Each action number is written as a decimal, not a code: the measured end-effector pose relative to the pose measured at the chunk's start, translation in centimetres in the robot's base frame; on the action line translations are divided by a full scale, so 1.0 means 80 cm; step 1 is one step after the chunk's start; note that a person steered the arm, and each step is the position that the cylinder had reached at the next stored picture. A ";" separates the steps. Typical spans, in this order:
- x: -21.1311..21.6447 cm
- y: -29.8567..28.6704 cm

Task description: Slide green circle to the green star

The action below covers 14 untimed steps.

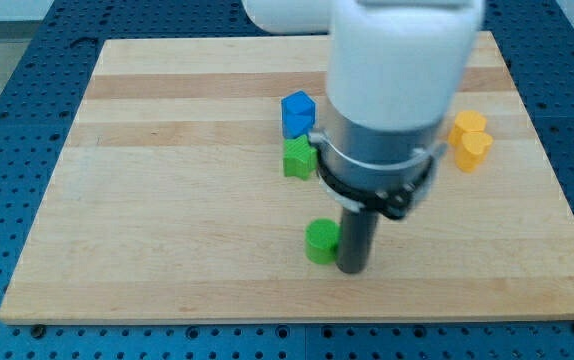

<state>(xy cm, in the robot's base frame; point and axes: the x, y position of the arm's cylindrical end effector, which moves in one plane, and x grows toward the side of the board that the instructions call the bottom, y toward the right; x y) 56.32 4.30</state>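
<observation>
- The wooden board [167, 220] fills most of the view and lies on a blue pegboard table [7, 120].
- The arm's white body [397, 60] hangs over the board's middle-right and hides part of the surface behind it.
- The dark rod comes down from it. There is no pincer on this rig, so nothing is open, clenched or holding; my tip [352, 268] rests on the board.
- Two yellow blocks sit together toward the view's right, well apart from the action; they are a hexagon and a heart.
- The blue block [298, 112], roughly cube-like, sits touching the top of the green star [299, 158].
- The green circle [321, 242] lies below the star, touching or just beside my tip on its left.
- To do this well, I judge the tip should go round to the circle's lower side first, then push straight toward the view's top, centred on the circle so it does not slip aside, stopping before the star shoves the blue block.
</observation>
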 end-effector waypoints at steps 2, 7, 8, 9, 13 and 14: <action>-0.021 -0.014; -0.012 -0.066; -0.018 -0.066; -0.060 -0.065; -0.041 -0.008; -0.046 0.053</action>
